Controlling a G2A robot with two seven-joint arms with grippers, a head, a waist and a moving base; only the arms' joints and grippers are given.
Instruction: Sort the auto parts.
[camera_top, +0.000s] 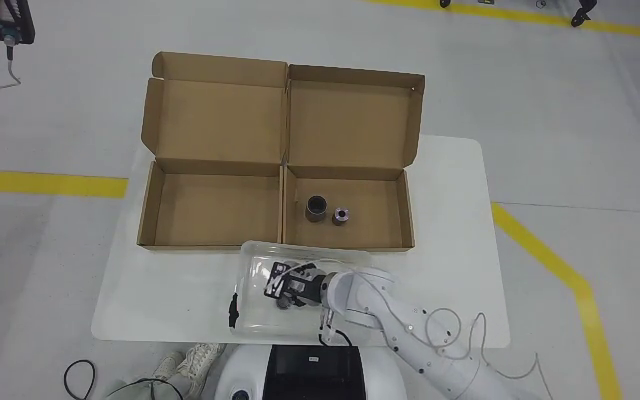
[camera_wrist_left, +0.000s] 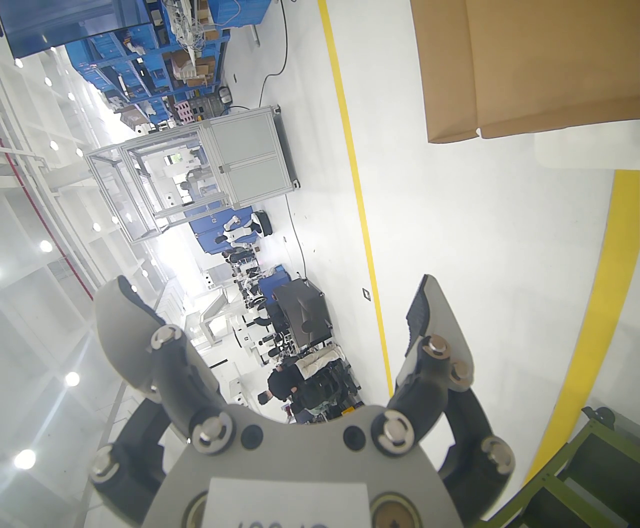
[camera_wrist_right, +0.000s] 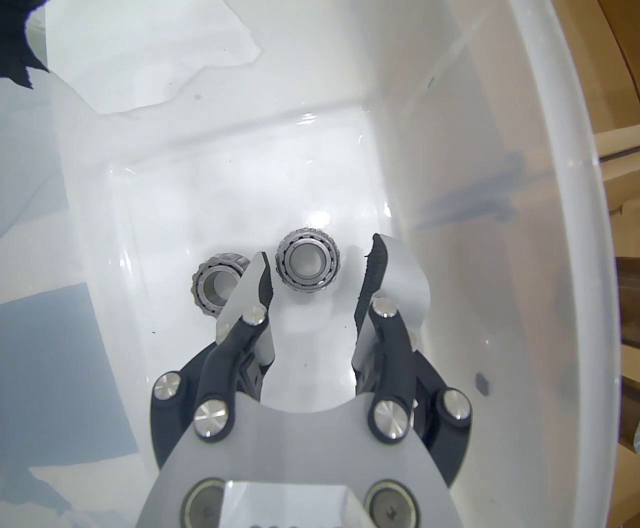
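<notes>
right gripper (camera_wrist_right: 320, 255) is down inside the clear bin (camera_wrist_right: 565, 240) at the table's near edge, jaws spread, nothing pinched yet. we see one roller bearing (camera_wrist_right: 308, 262) sitting btwn the two pads, resting on the bin floor w/ its bore facing up. one pad is close to its rim, the other stands apart. a second bearing (camera_wrist_right: 217, 290) lies just beside it, outside the jaws and partly behind one finger. we reckon the straddle sets up a pinch across the outer race, the surest grip on a short round part from above.

two parts already lie in the right box (camera_top: 375, 215): a dark ring (camera_top: 317, 207) and a smaller piece (camera_top: 342, 214), prob. another bearing but too small to tell. the left box (camera_top: 210, 210) stands touching it, both lids folded back so drop-offs go straight in. sorting looks partway.

left gripper (camera_wrist_left: 274, 282) is splayed, holding nothing, aimed off at the room, we'd say parked so it doesn't crowd the bin.
</notes>
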